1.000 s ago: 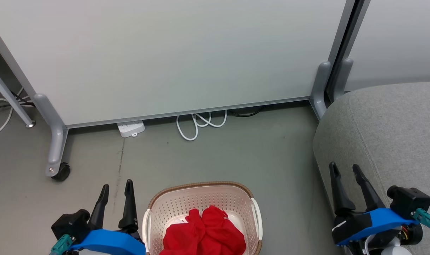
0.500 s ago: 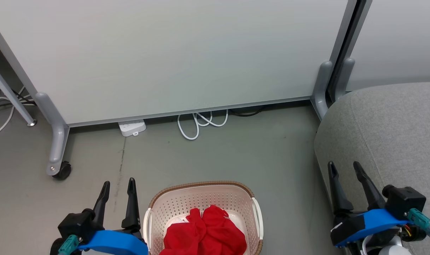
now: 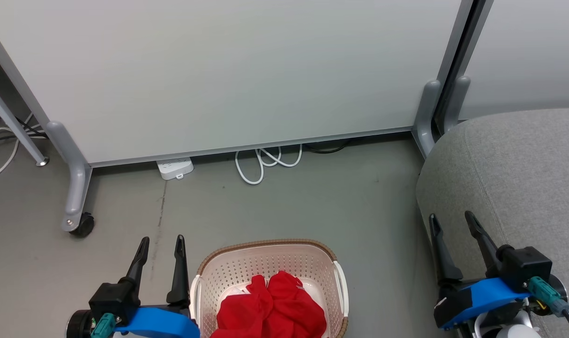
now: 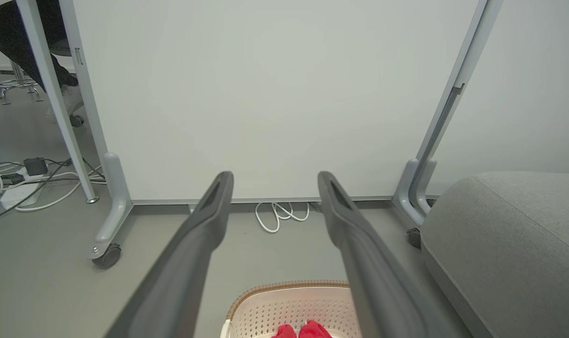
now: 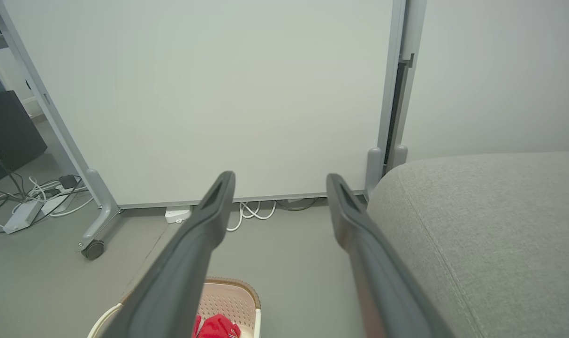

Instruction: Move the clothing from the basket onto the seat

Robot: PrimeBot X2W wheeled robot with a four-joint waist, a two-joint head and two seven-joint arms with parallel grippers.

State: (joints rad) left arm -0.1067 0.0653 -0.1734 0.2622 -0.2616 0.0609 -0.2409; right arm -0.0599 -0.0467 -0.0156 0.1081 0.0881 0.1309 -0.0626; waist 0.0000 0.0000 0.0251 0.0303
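Grey floor (image 3: 275,206), white partition (image 3: 218,70) behind. Basket (image 3: 265,245) sits on the floor close in front of me, clothing (image 3: 270,310) bunched red inside it. Seat (image 3: 523,164) is off to my right, nothing red on the part I see. Left end effector (image 3: 162,237) is just left of the basket, fingers apart, empty. Right end effector (image 3: 449,215) is by the seat's front edge, fingers apart, empty.

Change over the last second: both arms have edged inward, the left one closer to the basket wall. Basket and clothing haven't moved. Means set-up only, I reckon: no pick started, whole task left. Likely next is a reach down into the basket.
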